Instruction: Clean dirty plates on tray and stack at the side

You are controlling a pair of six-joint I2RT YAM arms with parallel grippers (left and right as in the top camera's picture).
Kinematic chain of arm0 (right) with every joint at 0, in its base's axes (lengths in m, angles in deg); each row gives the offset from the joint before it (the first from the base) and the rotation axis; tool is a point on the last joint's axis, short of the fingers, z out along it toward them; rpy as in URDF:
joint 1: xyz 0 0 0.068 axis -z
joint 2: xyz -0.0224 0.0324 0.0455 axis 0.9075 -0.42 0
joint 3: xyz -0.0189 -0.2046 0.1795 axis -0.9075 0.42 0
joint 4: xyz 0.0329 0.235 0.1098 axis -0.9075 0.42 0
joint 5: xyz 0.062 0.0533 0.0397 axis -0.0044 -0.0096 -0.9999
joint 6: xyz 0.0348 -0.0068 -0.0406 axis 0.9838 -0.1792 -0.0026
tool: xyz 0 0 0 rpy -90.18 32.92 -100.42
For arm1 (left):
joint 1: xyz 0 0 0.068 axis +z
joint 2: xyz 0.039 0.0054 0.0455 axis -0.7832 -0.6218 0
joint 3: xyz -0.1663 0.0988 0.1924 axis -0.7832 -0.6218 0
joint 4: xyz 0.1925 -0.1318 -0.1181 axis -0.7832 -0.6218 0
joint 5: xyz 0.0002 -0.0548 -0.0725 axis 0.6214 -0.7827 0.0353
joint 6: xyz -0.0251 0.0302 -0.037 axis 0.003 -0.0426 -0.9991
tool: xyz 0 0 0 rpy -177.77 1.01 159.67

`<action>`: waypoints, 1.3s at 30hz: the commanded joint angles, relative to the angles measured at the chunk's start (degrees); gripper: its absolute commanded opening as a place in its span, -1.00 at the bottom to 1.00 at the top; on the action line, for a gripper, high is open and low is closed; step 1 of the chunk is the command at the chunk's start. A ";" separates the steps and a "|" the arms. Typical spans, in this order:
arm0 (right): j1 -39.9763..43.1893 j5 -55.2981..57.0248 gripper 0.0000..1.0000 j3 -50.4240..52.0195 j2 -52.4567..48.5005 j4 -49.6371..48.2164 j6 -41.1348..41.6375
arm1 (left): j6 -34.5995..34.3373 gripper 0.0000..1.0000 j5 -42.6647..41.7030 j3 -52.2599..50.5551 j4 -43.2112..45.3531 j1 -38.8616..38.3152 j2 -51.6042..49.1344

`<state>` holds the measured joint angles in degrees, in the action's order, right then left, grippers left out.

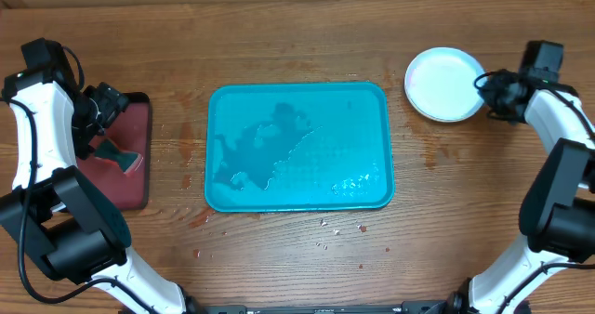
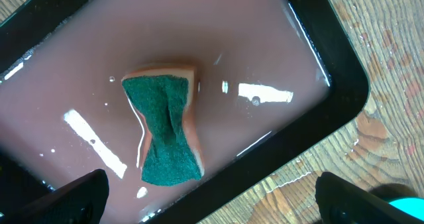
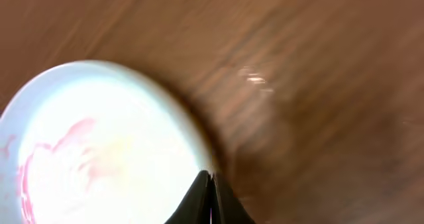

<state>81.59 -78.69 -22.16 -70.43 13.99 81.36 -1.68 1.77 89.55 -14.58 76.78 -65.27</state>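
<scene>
Far right on the bench (image 1: 279,45), off the tray (image 1: 358,119), the white plate (image 1: 444,84) is recorded just left of the right hand (image 3: 211,183), fingers (image 3: 196,201) pressed together at its rim.

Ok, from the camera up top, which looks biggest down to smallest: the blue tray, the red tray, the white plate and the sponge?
1. blue tray
2. dark-red tray, though part of it is hidden
3. white plate
4. sponge, lying in the dark-red tray
</scene>
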 commanded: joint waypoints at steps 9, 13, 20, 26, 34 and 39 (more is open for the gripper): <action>-1.84 -1.62 -0.92 0.07 12.72 7.93 -6.91 | 0.11 1.00 -0.42 1.03 -0.13 -0.17 0.20; -2.62 -3.10 -0.88 0.07 21.07 16.72 -8.11 | 0.11 1.00 -0.42 1.03 -0.13 -0.17 0.20; -9.46 -5.90 -0.78 0.31 34.73 34.62 -9.90 | 0.11 1.00 -0.42 1.03 -0.15 -0.17 0.20; -18.86 -5.92 1.00 0.31 41.81 47.10 -9.88 | 0.11 1.00 -0.42 1.03 -0.15 -0.17 0.20; -22.69 -5.92 1.00 0.31 42.10 54.90 -9.92 | 0.11 0.99 -0.42 1.03 -0.13 -0.17 0.20; -22.69 -6.36 1.00 0.31 42.12 57.90 -9.88 | 0.11 1.00 -0.42 1.03 -0.13 -0.17 0.20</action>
<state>59.38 -84.70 -21.99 -28.47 70.98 71.48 -1.68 1.55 89.55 -14.58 76.78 -65.27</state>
